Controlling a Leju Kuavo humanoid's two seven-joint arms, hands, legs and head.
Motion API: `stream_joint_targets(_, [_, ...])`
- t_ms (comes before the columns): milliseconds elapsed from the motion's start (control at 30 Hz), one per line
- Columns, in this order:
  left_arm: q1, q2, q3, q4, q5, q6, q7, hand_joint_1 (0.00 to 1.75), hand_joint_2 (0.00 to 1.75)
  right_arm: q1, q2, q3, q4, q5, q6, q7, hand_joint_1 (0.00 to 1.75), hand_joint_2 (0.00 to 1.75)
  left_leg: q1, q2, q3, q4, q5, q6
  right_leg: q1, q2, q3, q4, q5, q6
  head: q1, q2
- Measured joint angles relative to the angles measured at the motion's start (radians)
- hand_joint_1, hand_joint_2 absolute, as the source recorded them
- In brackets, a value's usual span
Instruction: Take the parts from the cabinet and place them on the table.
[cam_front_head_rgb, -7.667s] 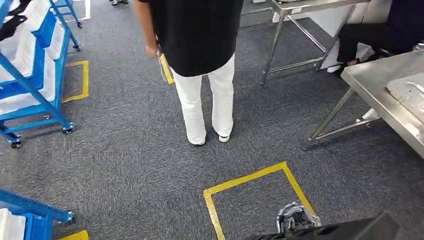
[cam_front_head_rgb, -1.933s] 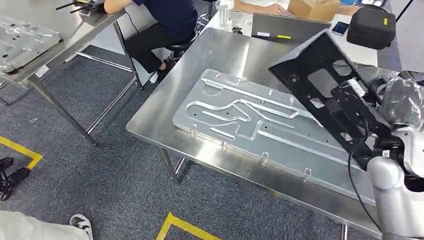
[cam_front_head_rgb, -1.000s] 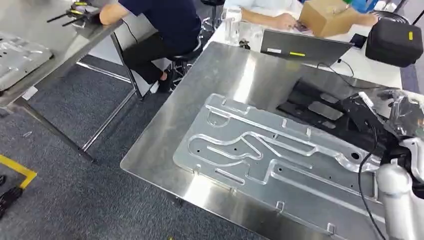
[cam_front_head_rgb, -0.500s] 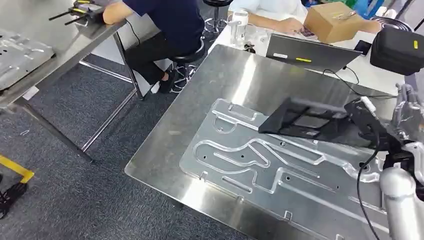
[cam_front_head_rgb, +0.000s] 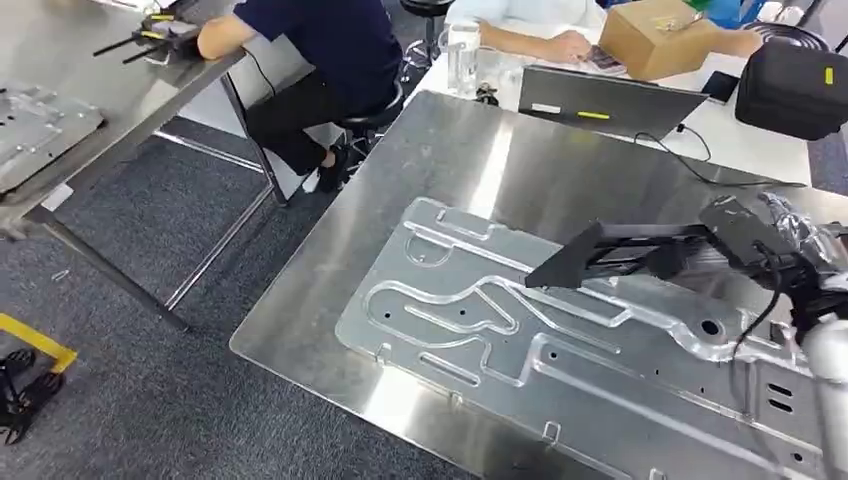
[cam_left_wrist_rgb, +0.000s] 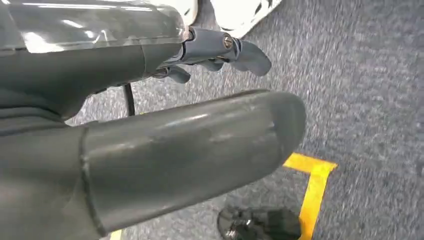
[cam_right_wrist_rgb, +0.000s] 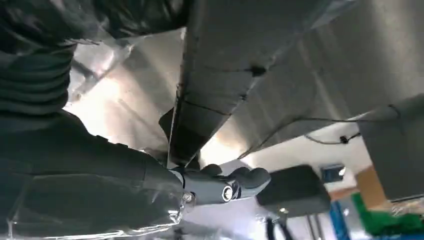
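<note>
Lowered black part (cam_front_head_rgb: 610, 255) gripped by right hand (cam_front_head_rgb: 745, 240) over metal plate (cam_front_head_rgb: 560, 350), left hand (cam_left_wrist_rgb: 220, 50) empty, fingers apart

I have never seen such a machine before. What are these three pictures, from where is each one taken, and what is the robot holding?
This is a walking humanoid robot with two silver arms and many-fingered hands. The wide picture comes from a camera high on its body, looking down at a steel table. On the table lies a large grey metal plate with raised channels. The right hand, at the picture's right side, holds a flat black part tilted above that plate. The other two pictures come from cameras at the wrists. The right wrist view looks along the right hand at the black part from below. The left wrist view shows the left hand holding nothing, above grey carpet with yellow tape. People sit at neighbouring tables with a laptop.
</note>
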Motion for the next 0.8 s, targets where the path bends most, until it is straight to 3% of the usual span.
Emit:
stream_joint_targets(33, [0.001, 0.005, 0.002, 0.004, 0.000, 0.001, 0.000, 0.00, 0.00, -0.013, -0.019, 0.013, 0.011, -0.009, 0.004, -0.001, 0.00, 1.75, 0.000, 0.000, -0.038, 0.080, -0.031, 0.000, 0.003, -0.001, 0.000, 0.000, -0.001, -0.001, 0.000, 0.000])
stream_joint_targets(67, [0.001, 0.007, 0.002, 0.008, 0.000, 0.001, 0.000, 0.00, 0.00, -0.022, -0.035, 0.026, 0.020, -0.010, 0.005, -0.002, 0.00, 1.75, 0.000, 0.000, -0.066, 0.137, -0.042, 0.001, 0.007, -0.002, 0.001, 0.001, -0.001, -0.002, 0.000, 0.000])
stream_joint_targets(100, [0.002, 0.007, 0.003, 0.011, 0.000, 0.001, 0.000, 0.00, 0.00, -0.028, -0.047, 0.037, 0.027, -0.008, 0.005, -0.002, 0.00, 1.75, 0.000, 0.000, -0.066, 0.134, -0.024, 0.005, 0.011, -0.002, 0.002, 0.001, -0.002, -0.002, 0.000, 0.000])
stream_joint_targets(133, [0.003, 0.007, 0.004, 0.014, 0.000, 0.001, 0.000, 0.00, 0.00, -0.031, -0.060, 0.051, 0.034, -0.005, 0.003, -0.001, 0.00, 1.75, -0.001, 0.000, -0.045, 0.086, 0.010, 0.012, 0.014, -0.002, 0.003, 0.001, -0.002, -0.003, 0.000, 0.000])
stream_joint_targets(200, [0.002, 0.009, 0.006, 0.016, 0.000, 0.001, -0.001, 0.00, 0.00, -0.043, -0.078, 0.067, 0.042, 0.002, -0.001, 0.003, 0.00, 1.75, -0.009, -0.001, 0.041, -0.096, 0.103, 0.034, 0.022, -0.001, 0.007, 0.001, -0.003, -0.004, 0.000, 0.000])
stream_joint_targets(233, [0.000, 0.012, 0.008, 0.017, 0.000, 0.001, -0.002, 0.00, 0.00, -0.050, -0.084, 0.073, 0.046, 0.007, -0.005, 0.006, 0.00, 1.75, -0.016, -0.001, 0.071, -0.168, 0.113, 0.051, 0.021, -0.001, 0.007, 0.001, -0.003, -0.004, 0.000, 0.000])
stream_joint_targets(267, [-0.002, 0.015, 0.011, 0.018, 0.000, 0.001, -0.002, 0.00, 0.00, -0.059, -0.090, 0.082, 0.050, 0.009, -0.009, 0.008, 0.00, 1.75, -0.016, 0.003, 0.079, -0.183, 0.112, 0.050, 0.027, 0.001, 0.005, 0.003, -0.003, 0.000, 0.001, 0.000])
stream_joint_targets(333, [-0.001, 0.015, 0.014, 0.019, 0.000, 0.001, -0.003, 0.00, 0.00, -0.062, -0.097, 0.092, 0.058, 0.010, -0.013, 0.012, 0.00, 1.75, -0.019, 0.002, 0.079, -0.182, 0.113, 0.049, 0.020, 0.000, 0.004, 0.001, 0.000, 0.009, 0.000, 0.000])
stream_joint_targets(367, [-0.001, 0.017, 0.016, 0.020, 0.000, 0.001, -0.003, 0.00, 0.00, -0.062, -0.102, 0.095, 0.061, 0.010, -0.014, 0.013, 0.00, 1.75, -0.019, 0.002, 0.078, -0.184, 0.115, 0.052, 0.018, -0.001, 0.005, -0.002, 0.003, 0.015, 0.000, 0.000])
stream_joint_targets(400, [-0.002, 0.017, 0.016, 0.021, 0.000, 0.001, -0.003, 0.00, 0.00, -0.065, -0.108, 0.097, 0.061, 0.011, -0.015, 0.014, 0.00, 1.75, -0.014, 0.003, 0.084, -0.203, 0.126, 0.057, 0.026, -0.002, 0.007, -0.004, 0.004, 0.024, 0.000, 0.000])
stream_joint_targets(433, [-0.002, 0.017, 0.016, 0.022, 0.000, 0.001, -0.004, 0.00, 0.00, -0.066, -0.112, 0.100, 0.063, 0.013, -0.015, 0.016, 0.00, 1.75, -0.010, 0.004, 0.090, -0.212, 0.134, 0.057, 0.018, 0.001, 0.004, 0.011, -0.011, 0.025, 0.001, 0.000])
stream_joint_targets(467, [-0.004, 0.017, 0.016, 0.023, 0.000, 0.001, -0.005, 0.00, 0.00, -0.079, -0.115, 0.103, 0.065, 0.015, -0.014, 0.022, 0.00, 1.75, -0.008, 0.005, 0.090, -0.218, 0.139, 0.063, 0.017, 0.003, -0.019, 0.057, -0.049, 0.028, 0.002, 0.000])
stream_joint_targets(533, [-0.007, 0.017, 0.017, 0.023, 0.000, 0.001, -0.005, 0.00, 0.00, -0.096, -0.115, 0.114, 0.068, 0.020, -0.008, 0.038, 0.00, 1.75, -0.007, 0.006, 0.088, -0.216, 0.139, 0.064, 0.012, 0.003, -0.086, 0.211, -0.124, 0.039, 0.002, 0.000])
stream_joint_targets(567, [-0.008, 0.017, 0.017, 0.024, 0.000, 0.001, -0.005, 0.00, 0.00, -0.096, -0.115, 0.119, 0.070, 0.020, -0.002, 0.041, 0.00, 1.75, -0.007, 0.006, 0.088, -0.216, 0.139, 0.064, 0.007, 0.003, -0.116, 0.278, -0.146, 0.044, 0.002, 0.000])
stream_joint_targets(600, [-0.010, 0.017, 0.018, 0.026, 0.000, 0.001, -0.005, 0.00, 0.00, -0.096, -0.115, 0.125, 0.073, 0.021, 0.000, 0.046, 0.00, 1.75, -0.007, 0.006, 0.088, -0.215, 0.139, 0.063, 0.004, 0.002, -0.126, 0.301, -0.141, 0.048, 0.002, 0.000])
stream_joint_targets(667, [-0.012, 0.017, 0.018, 0.029, 0.000, 0.001, -0.005, 0.00, 0.00, -0.101, -0.115, 0.129, 0.075, 0.022, 0.000, 0.047, 0.00, 1.75, -0.006, 0.004, 0.088, -0.210, 0.136, 0.059, -0.003, 0.002, -0.083, 0.214, -0.079, 0.053, 0.002, 0.000])
stream_joint_targets(700, [-0.012, 0.017, 0.018, 0.030, 0.000, 0.001, -0.005, 0.00, 0.00, -0.108, -0.115, 0.129, 0.075, 0.022, 0.000, 0.047, 0.00, 1.75, -0.004, 0.004, 0.089, -0.205, 0.133, 0.054, -0.006, 0.001, -0.029, 0.111, -0.029, 0.054, 0.002, 0.000])
stream_joint_targets(733, [-0.012, 0.017, 0.018, 0.030, 0.000, 0.001, -0.005, 0.00, 0.00, -0.111, -0.116, 0.129, 0.075, 0.022, -0.002, 0.047, 0.00, 1.75, -0.003, 0.004, 0.089, -0.197, 0.127, 0.048, -0.009, -0.001, 0.017, 0.019, 0.000, 0.056, 0.002, 0.000])
stream_joint_targets(767, [-0.012, 0.019, 0.018, 0.030, 0.000, 0.001, -0.005, 0.00, 0.00, -0.111, -0.116, 0.129, 0.077, 0.017, -0.004, 0.047, 0.00, 1.75, -0.005, 0.003, 0.084, -0.197, 0.126, 0.042, -0.003, 0.000, 0.023, 0.007, -0.025, 0.052, 0.002, 0.000])
stream_joint_targets(800, [-0.013, 0.019, 0.019, 0.031, 0.000, 0.000, -0.004, 0.00, 0.00, -0.110, -0.120, 0.129, 0.078, 0.014, -0.005, 0.047, 0.00, 1.75, -0.009, 0.001, 0.081, -0.188, 0.122, 0.037, 0.002, 0.004, 0.021, -0.001, -0.014, 0.042, 0.000, 0.000])
